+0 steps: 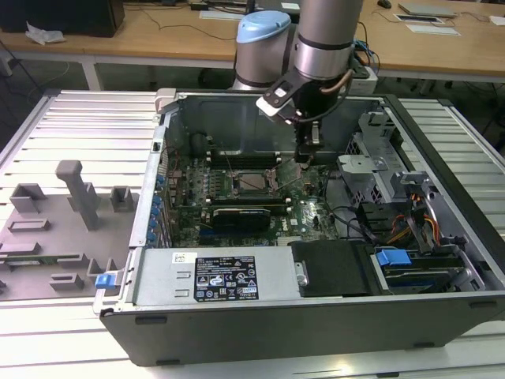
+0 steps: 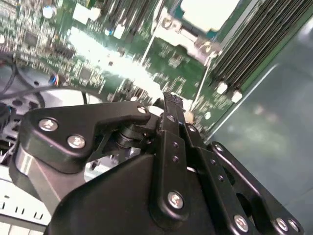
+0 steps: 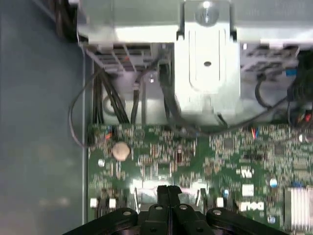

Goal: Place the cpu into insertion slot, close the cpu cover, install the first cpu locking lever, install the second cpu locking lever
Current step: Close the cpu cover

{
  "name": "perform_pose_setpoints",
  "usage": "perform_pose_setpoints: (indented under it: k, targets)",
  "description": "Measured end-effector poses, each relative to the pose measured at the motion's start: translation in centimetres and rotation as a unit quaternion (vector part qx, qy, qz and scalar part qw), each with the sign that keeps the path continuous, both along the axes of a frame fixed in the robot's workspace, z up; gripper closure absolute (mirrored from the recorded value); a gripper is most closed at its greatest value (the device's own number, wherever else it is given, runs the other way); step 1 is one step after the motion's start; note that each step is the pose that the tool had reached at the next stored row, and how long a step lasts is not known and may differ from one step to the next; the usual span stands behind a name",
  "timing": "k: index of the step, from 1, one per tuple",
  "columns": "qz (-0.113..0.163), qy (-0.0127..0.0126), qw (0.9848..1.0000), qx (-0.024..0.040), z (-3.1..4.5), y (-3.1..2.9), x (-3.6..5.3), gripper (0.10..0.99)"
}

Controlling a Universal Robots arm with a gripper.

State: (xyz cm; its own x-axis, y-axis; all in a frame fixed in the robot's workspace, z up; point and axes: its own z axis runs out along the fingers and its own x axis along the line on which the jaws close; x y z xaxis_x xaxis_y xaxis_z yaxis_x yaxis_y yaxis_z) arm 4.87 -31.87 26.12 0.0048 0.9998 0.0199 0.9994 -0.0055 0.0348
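Motherboard (image 3: 195,147) beneath closed claw (image 3: 168,189); exterior view adds slatted table (image 1: 79,118).

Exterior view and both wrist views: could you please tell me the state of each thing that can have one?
computer case: open, lying on its side.
cpu: seated in its socket.
cpu cover: down around the cpu.
locking lever: raised at a slant, not latched.
pincer: shut, low over the motherboard.

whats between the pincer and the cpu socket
In the exterior view, a thin silver metal lever slants up between the black pincer and the square black-rimmed socket.
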Motion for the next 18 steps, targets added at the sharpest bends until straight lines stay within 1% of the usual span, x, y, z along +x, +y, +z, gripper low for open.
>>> perform_pose_setpoints:
  k: [1, 5, 7, 8, 11, 13, 15, 18]
  targets:
    - [0.0, 0.0006, 1.0, 0.0, 0.0, 0.0, 0.38, 0.98]
    - [0.0, 0.0014, 1.0, -0.0001, -0.34, 0.0, 1.22, 0.98]
    - [0.0, 0.002, 1.0, -0.0002, -0.55, 0.0, 1.46, 0.98]
    - [0.0, 0.0028, 1.0, -0.0002, -0.74, 0.0, 1.59, 0.98]
    - [0.0, 0.0047, 1.0, -0.0002, -1.3, 0.0, 1.75, 0.98]
    - [0.0, 0.0064, 1.0, -0.0002, -1.72, 0.0, 1.8, 0.98]
    - [0.0, 0.008, 1.0, -0.0002, -1.95, 0.0, 1.81, 0.98]
    - [0.0, 0.008, 1.0, -0.0003, -1.95, 0.0, 1.81, 0.98]
